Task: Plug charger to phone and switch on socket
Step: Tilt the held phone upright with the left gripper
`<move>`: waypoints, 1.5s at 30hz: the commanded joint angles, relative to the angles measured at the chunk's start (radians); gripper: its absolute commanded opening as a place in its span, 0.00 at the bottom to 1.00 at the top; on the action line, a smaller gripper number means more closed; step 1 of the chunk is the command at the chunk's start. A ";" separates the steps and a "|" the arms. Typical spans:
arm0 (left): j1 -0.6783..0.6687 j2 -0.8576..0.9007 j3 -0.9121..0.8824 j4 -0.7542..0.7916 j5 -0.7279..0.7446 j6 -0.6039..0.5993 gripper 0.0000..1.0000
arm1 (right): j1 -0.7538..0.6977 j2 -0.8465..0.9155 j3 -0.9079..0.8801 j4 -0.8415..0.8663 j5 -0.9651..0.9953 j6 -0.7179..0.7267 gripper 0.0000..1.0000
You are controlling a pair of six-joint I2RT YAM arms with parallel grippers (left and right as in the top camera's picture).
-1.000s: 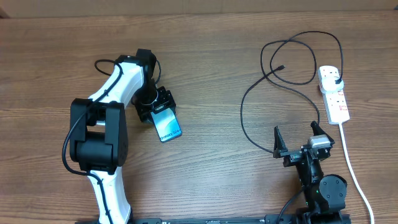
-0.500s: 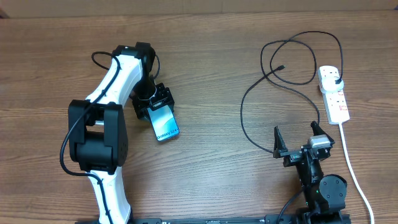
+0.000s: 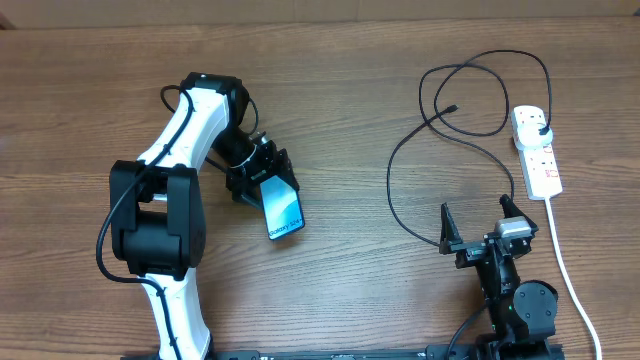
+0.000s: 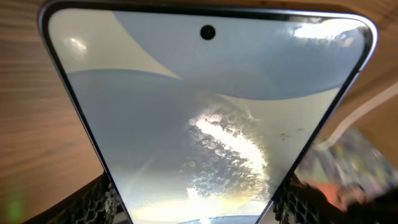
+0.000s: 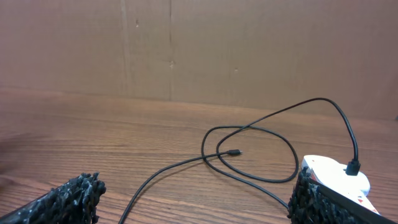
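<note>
Carrying the phone [image 3: 283, 210] looks to be the step in hand: the left jaws are clenching it by its upper-left end, left of centre in the overhead view, well apart from the charger [image 3: 420, 150]. Whether it is touching the tabletop [image 3: 340, 290] I cannot tell. The right jaws are standing released and empty at the lower right, near the cable's lower bend. The charger's plug [image 3: 540, 128] is already sitting in the socket [image 3: 537, 152] at the right edge, while its small connector [image 3: 455, 107] is lying loose among the loops at the upper right. Next, I judge, the phone is needing to come across toward that connector, with the right jaws picking the connector up; switching on the socket is coming after. The left wrist view is showing the screen close up, its camera hole at the end nearest the wrist, so the port end is probably the free one. The right wrist view is showing connector and plug, but no phone
</note>
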 commanded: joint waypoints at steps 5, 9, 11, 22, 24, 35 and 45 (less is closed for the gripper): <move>-0.005 -0.001 0.025 -0.066 0.225 0.118 0.52 | 0.003 -0.008 -0.011 0.007 0.009 -0.001 1.00; -0.005 -0.001 0.025 -0.084 0.287 0.120 0.53 | 0.003 -0.008 -0.011 0.007 0.009 -0.001 1.00; -0.005 -0.001 0.025 -0.089 0.299 0.120 0.52 | 0.003 -0.008 -0.011 0.007 0.009 -0.001 1.00; -0.005 -0.001 0.025 -0.183 0.300 0.164 0.52 | 0.003 -0.008 -0.011 0.007 0.009 -0.001 1.00; -0.005 -0.001 0.025 -0.204 0.300 0.169 0.52 | 0.003 -0.008 -0.011 0.007 0.009 -0.001 1.00; -0.005 -0.001 0.025 -0.230 0.393 0.175 0.52 | 0.003 -0.008 -0.011 0.006 0.009 -0.001 1.00; -0.005 -0.001 0.025 -0.230 0.437 0.161 0.52 | 0.003 -0.008 -0.011 0.007 0.009 -0.001 1.00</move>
